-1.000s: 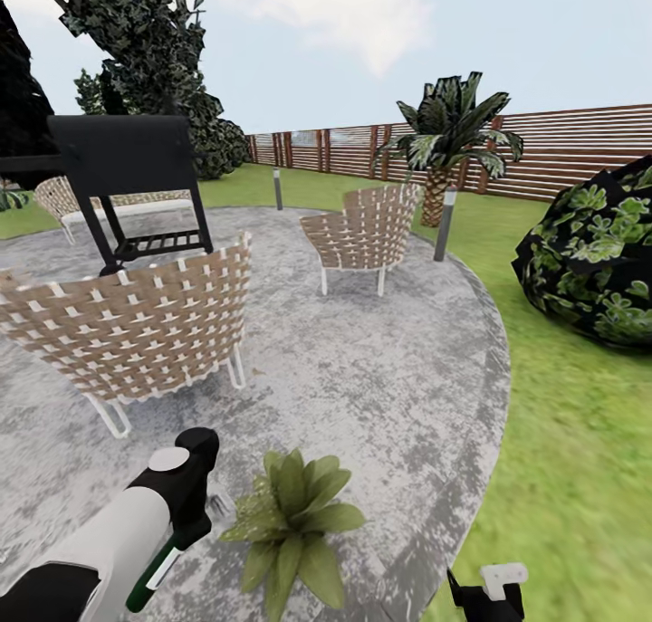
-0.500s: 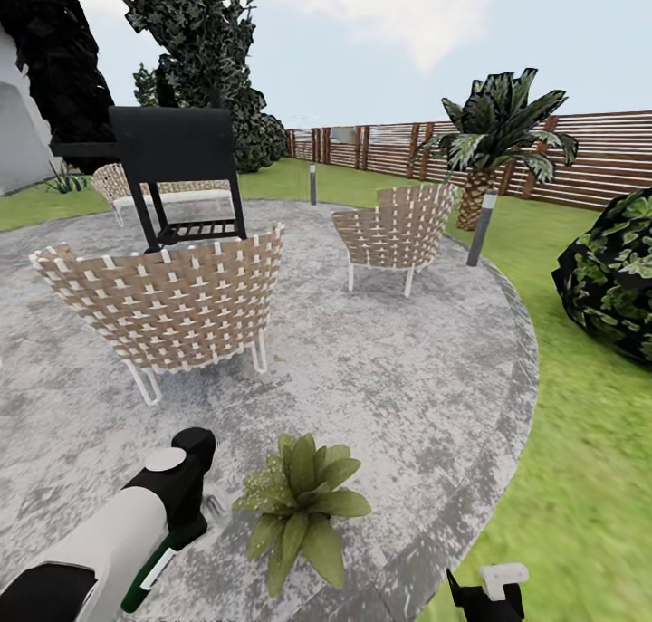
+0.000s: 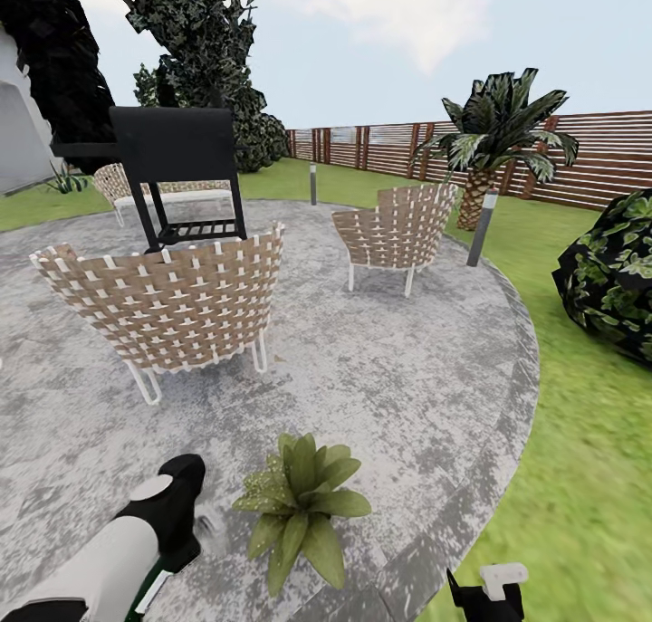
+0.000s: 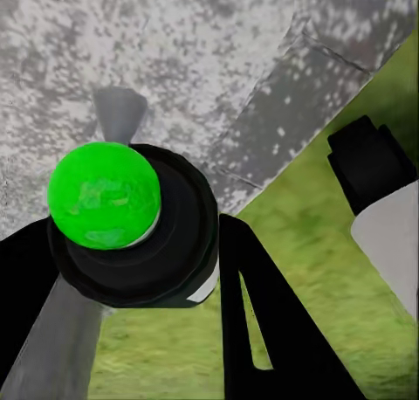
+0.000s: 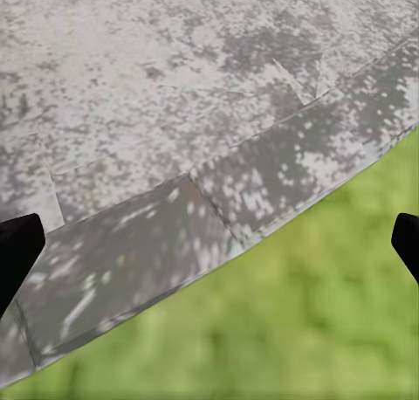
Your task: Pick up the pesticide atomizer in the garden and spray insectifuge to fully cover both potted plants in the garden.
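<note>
While my left claw [image 4: 131, 243] is clamped on the pesticide atomizer [image 4: 105, 195], I see its bright green round end and dark collar close up, over the paved circle's [image 3: 398, 396] edge. One potted plant [image 3: 303, 504], a low rosette of pointed green leaves, sits on the paving just beside that claw. My right claw [image 5: 209, 243] hangs with tips wide apart. Beyond the plant stand three woven chairs [image 3: 172, 305], one black grill [image 3: 181, 174], two bollard lamps [image 3: 481, 228], a palm [image 3: 493, 142].
</note>
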You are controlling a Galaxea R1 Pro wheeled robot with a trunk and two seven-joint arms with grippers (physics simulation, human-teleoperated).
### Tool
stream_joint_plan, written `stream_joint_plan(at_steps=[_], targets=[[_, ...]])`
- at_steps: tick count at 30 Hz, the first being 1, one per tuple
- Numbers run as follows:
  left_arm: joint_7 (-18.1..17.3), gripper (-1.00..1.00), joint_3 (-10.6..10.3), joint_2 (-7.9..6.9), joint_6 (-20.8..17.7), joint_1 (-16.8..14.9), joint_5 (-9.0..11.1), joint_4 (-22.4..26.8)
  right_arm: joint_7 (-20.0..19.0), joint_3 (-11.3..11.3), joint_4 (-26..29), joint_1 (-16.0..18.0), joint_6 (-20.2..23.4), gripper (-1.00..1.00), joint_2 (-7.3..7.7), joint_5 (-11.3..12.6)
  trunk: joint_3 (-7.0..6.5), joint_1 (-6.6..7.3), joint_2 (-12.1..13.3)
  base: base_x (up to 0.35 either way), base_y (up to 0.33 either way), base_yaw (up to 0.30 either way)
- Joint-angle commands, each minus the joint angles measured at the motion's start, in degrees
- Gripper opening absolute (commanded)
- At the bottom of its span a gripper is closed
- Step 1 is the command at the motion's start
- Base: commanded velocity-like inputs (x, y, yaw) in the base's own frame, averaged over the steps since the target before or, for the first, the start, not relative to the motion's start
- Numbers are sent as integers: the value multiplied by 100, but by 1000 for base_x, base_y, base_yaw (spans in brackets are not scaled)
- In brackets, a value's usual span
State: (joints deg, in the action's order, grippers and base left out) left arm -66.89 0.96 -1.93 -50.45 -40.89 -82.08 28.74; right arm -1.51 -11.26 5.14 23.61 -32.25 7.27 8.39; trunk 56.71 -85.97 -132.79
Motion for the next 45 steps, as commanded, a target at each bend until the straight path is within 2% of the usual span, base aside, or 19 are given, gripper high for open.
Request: stream_joint_plan(at_steps=[1, 3, 8, 13, 16, 20, 29, 40, 45], targets=[[257, -100, 230, 51, -44, 1, -10, 7, -16, -41, -4, 3, -18, 100, 2, 61, 5, 1, -2, 0, 0, 0], [409, -100, 330, 140, -44, 1, 2, 8, -16, -42, -4, 3, -18, 100, 2, 61, 5, 1, -2, 0, 0, 0], [486, -100, 349, 327, -58, 2, -33, -6, -16, -42, -4, 3, -18, 100, 2, 65, 5, 1, -2, 0, 0, 0], [531, -100, 360, 269, -36, 10, -68, -700, -14, -35, -11, 3, -18, 100, 7, 58, 5, 1, -2, 0, 0, 0], [529, -100, 361, 263, -35, 21, -71, -767, -8, -34, -12, 5, -22, 100, 10, 58, 5, 1, -2, 0, 0, 0], [528, -100, 361, 231, -26, 151, -73, -768, -7, -34, -5, 3, -18, 100, 11, 64, 5, 1, -2, 0, 0, 0], [527, -100, 332, 262, -35, 159, -65, -682, -4, -34, -4, 4, -18, 100, 11, 67, 5, 1, -2, 1, 0, 109], [535, -100, 325, 238, -37, 145, -71, -574, -5, -35, -4, 5, -18, 100, 8, 67, 5, 1, -2, 157, -95, 9], [520, -100, 358, 62, -40, 131, -71, -253, -6, -39, -4, 4, -18, 100, 10, 66, 5, 1, -2, 7, -3, 0]])
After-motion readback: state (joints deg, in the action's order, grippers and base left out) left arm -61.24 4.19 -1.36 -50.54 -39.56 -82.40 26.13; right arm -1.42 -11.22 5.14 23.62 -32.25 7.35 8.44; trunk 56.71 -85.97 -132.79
